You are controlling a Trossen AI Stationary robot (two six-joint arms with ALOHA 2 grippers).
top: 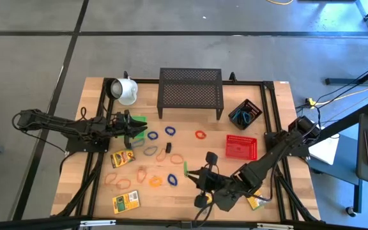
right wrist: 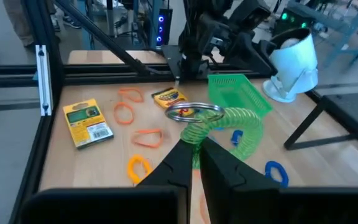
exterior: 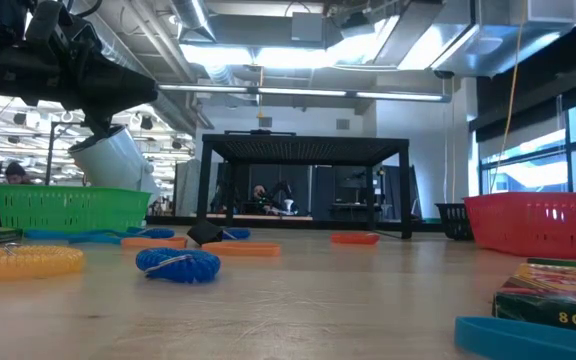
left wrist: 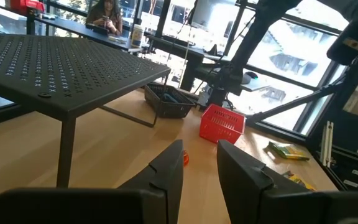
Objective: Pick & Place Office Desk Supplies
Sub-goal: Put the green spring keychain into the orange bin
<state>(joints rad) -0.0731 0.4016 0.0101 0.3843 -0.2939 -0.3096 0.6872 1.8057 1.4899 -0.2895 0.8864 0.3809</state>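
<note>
My right gripper (right wrist: 192, 163) is over the table's near middle (top: 194, 172), shut on a green spiral coil (right wrist: 236, 124) that carries a metal key ring (right wrist: 191, 112). Rubber-band loops lie flat on the wood, blue (top: 153, 135), red (top: 200, 135) and orange (top: 155, 181). Crayon boxes (top: 122, 158) (top: 126, 202) also lie flat. My left gripper (top: 139, 130) stands open beside a green basket (top: 139, 119) at the left; nothing is between its fingers (left wrist: 166, 171). My right gripper pinches one end of the green coil (right wrist: 196, 144) between its two fingertips. The fingers point toward the table's left, slanting a little downward. The coil arcs forward from the fingertips, lifted clear of the table, with the ring beside its top.
A black mesh rack (top: 190, 92) stands at the far middle, with a white mug (top: 126, 91) to its left. A red basket (top: 241, 147) and a small black basket (top: 245, 114) sit at the right. Another crayon box (top: 258, 203) lies under my right arm.
</note>
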